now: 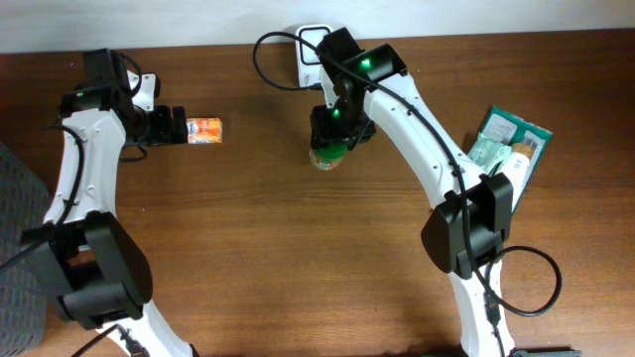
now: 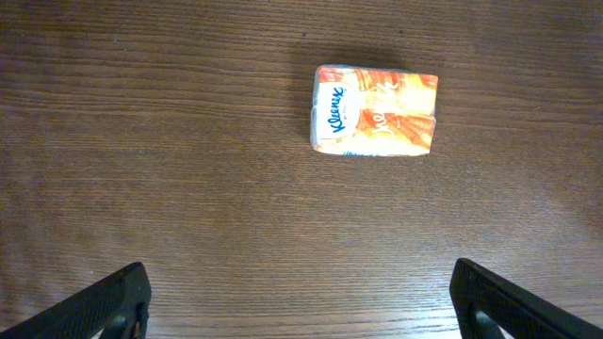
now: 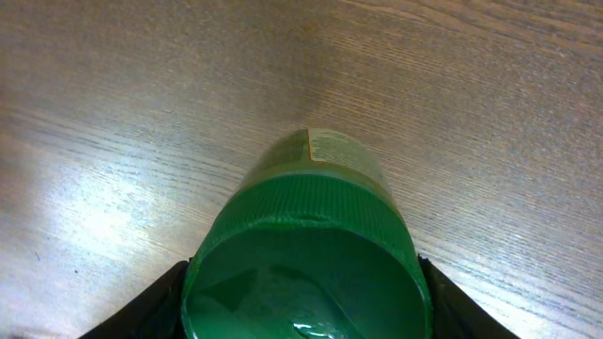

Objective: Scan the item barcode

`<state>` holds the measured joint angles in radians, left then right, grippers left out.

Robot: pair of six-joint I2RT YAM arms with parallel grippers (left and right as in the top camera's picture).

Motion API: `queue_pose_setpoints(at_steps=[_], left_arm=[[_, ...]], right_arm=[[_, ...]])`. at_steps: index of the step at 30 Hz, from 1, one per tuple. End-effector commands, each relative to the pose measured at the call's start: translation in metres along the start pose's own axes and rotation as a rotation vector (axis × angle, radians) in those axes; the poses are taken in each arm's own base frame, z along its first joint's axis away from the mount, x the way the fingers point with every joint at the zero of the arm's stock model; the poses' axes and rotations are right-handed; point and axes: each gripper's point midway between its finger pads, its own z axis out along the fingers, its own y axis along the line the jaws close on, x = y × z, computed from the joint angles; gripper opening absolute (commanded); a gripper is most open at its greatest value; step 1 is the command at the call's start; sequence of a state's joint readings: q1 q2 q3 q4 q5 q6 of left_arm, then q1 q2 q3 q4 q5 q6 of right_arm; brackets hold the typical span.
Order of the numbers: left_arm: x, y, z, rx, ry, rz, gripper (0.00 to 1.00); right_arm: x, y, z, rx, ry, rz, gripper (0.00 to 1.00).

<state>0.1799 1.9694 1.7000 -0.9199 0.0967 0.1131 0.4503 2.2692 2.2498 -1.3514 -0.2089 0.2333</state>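
Right claw: the right gripper (image 3: 301,299) is closed about halfway onto a green-capped bottle (image 3: 311,235); one dark finger (image 3: 155,306) presses the ribbed cap on the left and the other presses it on the right.
Bottle: it lies along the wrist camera's line of sight, with the broad green cap nearest the lens, the paler labelled body pointing away, and a label seam running up its top.
Bottle's place: far centre of the wooden table (image 1: 248,248), right under the right wrist and just near of a white device (image 1: 310,48) with a black cable at the far edge.
Barcode: none is readable in any view.
Left claw: the left gripper (image 2: 301,297) stands wide, with only its two black fingertips showing in the bottom corners of the wrist view and bare wood between them.
Tissue pack: an orange and white Kleenex pack (image 2: 374,110) lies flat at the far left, just beyond the open fingertips and not touching them.
Right edge: a pile of green packets (image 1: 511,149) lies beside the right arm, well apart from the bottle.
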Motion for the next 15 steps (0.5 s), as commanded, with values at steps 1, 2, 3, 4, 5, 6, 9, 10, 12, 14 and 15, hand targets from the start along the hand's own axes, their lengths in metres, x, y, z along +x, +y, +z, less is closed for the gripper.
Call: queue_pose_setpoints(at_steps=[1, 2, 3, 4, 5, 6, 9, 10, 12, 14, 15], left_arm=[[-0.005, 0.003, -0.003, -0.005, -0.015, 0.011, 0.99], [-0.005, 0.003, -0.003, -0.005, -0.015, 0.011, 0.99], [-0.005, 0.003, -0.003, -0.005, -0.015, 0.011, 0.99], [-0.005, 0.003, -0.003, -0.005, -0.015, 0.011, 0.99], [-0.005, 0.003, -0.003, -0.005, -0.015, 0.011, 0.99], [-0.005, 0.003, -0.003, -0.005, -0.015, 0.011, 0.99], [-0.005, 0.003, -0.003, -0.005, -0.015, 0.011, 0.99], [-0.005, 0.003, -0.003, -0.005, -0.015, 0.011, 0.99], [-0.005, 0.003, -0.003, -0.005, -0.015, 0.011, 0.99], [-0.005, 0.003, -0.003, -0.005, -0.015, 0.011, 0.99], [-0.005, 0.003, -0.003, -0.005, -0.015, 0.011, 0.99]], right_arm=[[-0.007, 0.012, -0.031, -0.037, -0.074, -0.037, 0.51], [-0.008, 0.012, -0.034, -0.038, -0.079, -0.038, 0.51], [-0.009, 0.014, -0.039, -0.04, -0.086, -0.056, 0.51], [-0.009, 0.014, -0.042, -0.04, -0.09, -0.061, 0.51], [-0.009, 0.015, -0.045, -0.04, -0.094, -0.064, 0.51], [-0.01, 0.016, -0.049, -0.041, -0.098, -0.065, 0.51], [-0.011, 0.017, -0.053, -0.042, -0.105, -0.07, 0.51], [-0.011, 0.017, -0.053, -0.042, -0.105, -0.07, 0.51], [-0.01, 0.017, -0.053, -0.042, -0.104, -0.07, 0.51], [-0.011, 0.017, -0.053, -0.042, -0.105, -0.07, 0.51], [-0.01, 0.017, -0.053, -0.042, -0.104, -0.07, 0.51]])
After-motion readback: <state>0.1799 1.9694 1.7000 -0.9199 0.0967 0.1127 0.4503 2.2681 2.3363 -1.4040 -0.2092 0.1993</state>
